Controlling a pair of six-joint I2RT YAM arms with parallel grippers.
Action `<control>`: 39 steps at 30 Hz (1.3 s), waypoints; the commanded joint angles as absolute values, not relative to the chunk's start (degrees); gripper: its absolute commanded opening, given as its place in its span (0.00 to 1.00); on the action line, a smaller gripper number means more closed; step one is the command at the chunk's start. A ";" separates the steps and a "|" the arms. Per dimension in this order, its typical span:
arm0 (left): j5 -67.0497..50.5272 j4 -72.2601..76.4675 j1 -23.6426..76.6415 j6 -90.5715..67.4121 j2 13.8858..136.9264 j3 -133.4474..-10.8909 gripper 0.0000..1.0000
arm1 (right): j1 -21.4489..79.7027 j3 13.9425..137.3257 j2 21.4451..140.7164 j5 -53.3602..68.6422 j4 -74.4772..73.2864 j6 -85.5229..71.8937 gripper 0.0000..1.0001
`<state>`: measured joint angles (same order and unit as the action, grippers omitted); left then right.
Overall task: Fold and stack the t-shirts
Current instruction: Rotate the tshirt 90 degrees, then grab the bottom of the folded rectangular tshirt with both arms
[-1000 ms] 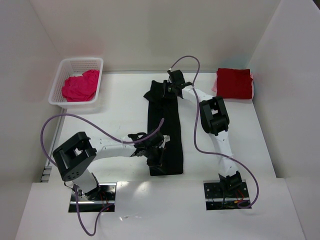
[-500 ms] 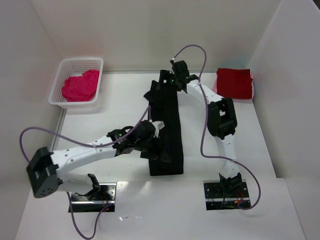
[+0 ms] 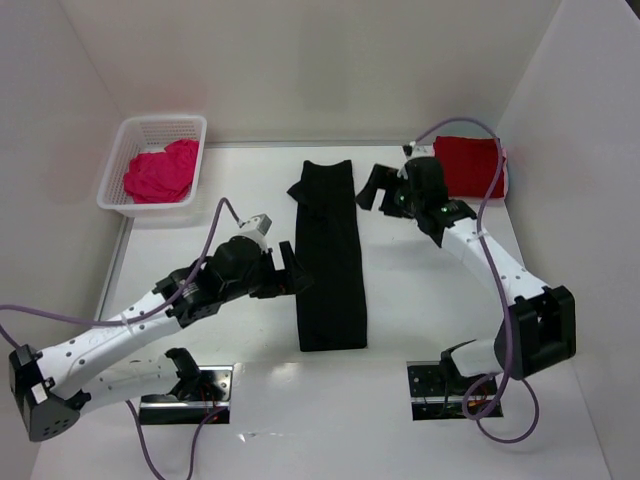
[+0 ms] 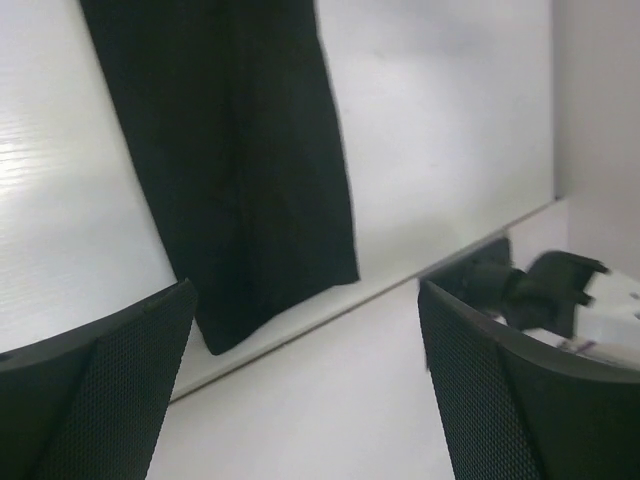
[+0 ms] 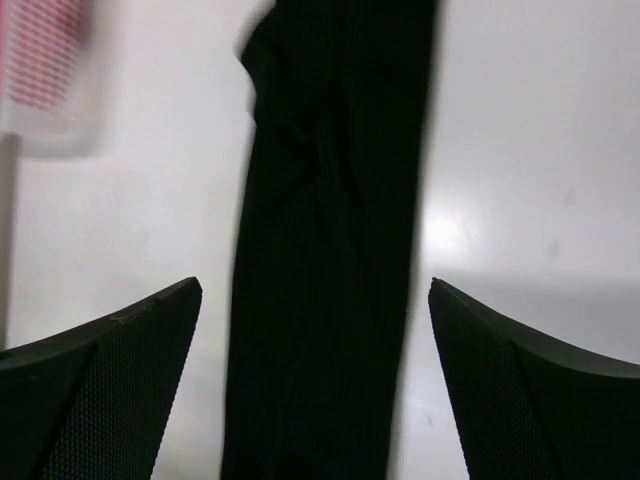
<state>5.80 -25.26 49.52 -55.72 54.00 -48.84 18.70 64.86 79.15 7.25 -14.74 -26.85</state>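
Both sets of my fingers are spread wide, nothing in them. On the top cam the black t-shirt (image 3: 330, 255) lies as a long narrow strip down the middle of the table (image 3: 430, 290). My left gripper (image 3: 297, 272) hovers at its left edge and my right gripper (image 3: 372, 190) is near its far right side.

That view also gets the dark red t-shirt (image 3: 470, 165), folded in the far right corner, and the pink t-shirt (image 3: 160, 172), bunched in the white basket (image 3: 165, 124) far left.

My left wrist cam just shows the strip's near end plus some blurry black hardware (image 4: 540, 285). The right wrist cam has the strip between my fingers (image 5: 100, 390), with the basket as a pink-white smear. My right arm's cable crosses in front of the red one.
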 commanded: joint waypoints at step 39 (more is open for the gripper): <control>-14.93 -17.49 48.25 -57.30 78.74 -40.17 0.99 | 36.38 26.28 64.07 13.79 -26.46 -49.75 0.73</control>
